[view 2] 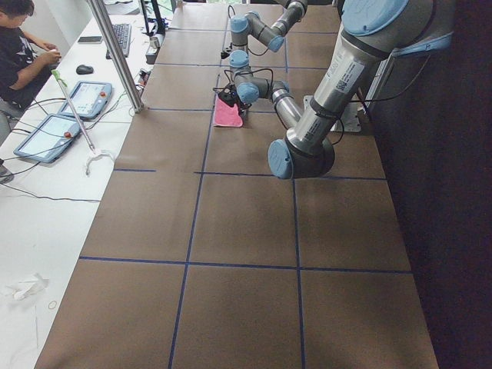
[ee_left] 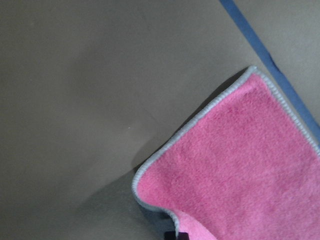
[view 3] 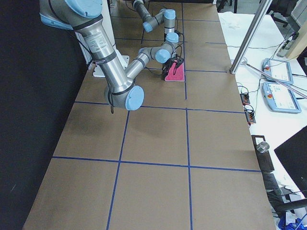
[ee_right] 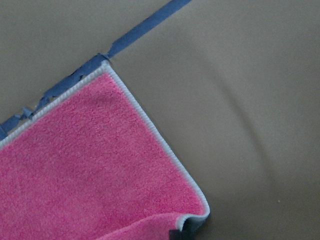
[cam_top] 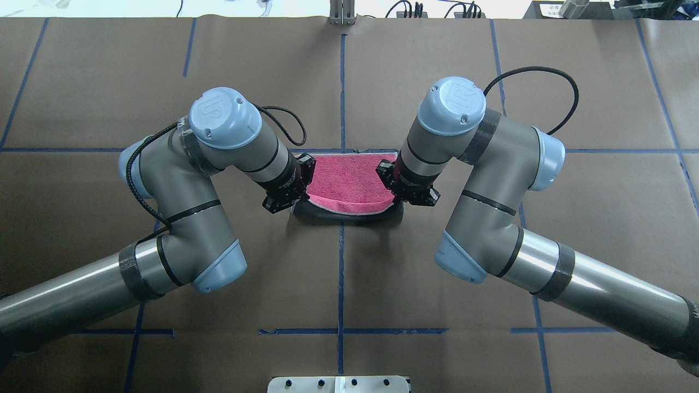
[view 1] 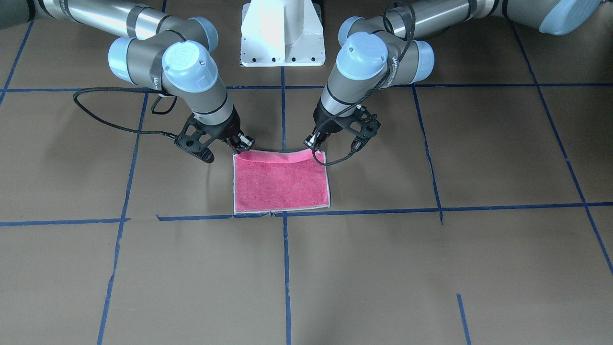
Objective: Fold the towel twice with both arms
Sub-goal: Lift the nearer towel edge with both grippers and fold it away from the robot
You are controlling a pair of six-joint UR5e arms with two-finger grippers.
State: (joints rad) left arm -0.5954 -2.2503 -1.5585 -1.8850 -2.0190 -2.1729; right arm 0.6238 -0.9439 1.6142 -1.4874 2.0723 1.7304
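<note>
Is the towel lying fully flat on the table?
No: the towel has its robot-side edge raised, sagging between the left gripper and right gripper, with shadow underneath.

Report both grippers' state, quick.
Left gripper: closed, fingers pinching one corner of the towel on the robot's side.
Right gripper: closed, pinching the towel's other corner on that side.

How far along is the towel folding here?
Done: no fold looks complete; the towel lies pink side up, mostly flat. In hand: the left claw and right claw grip its two robot-side corners, that edge raised. Left: carrying it over, then the second fold.
</note>
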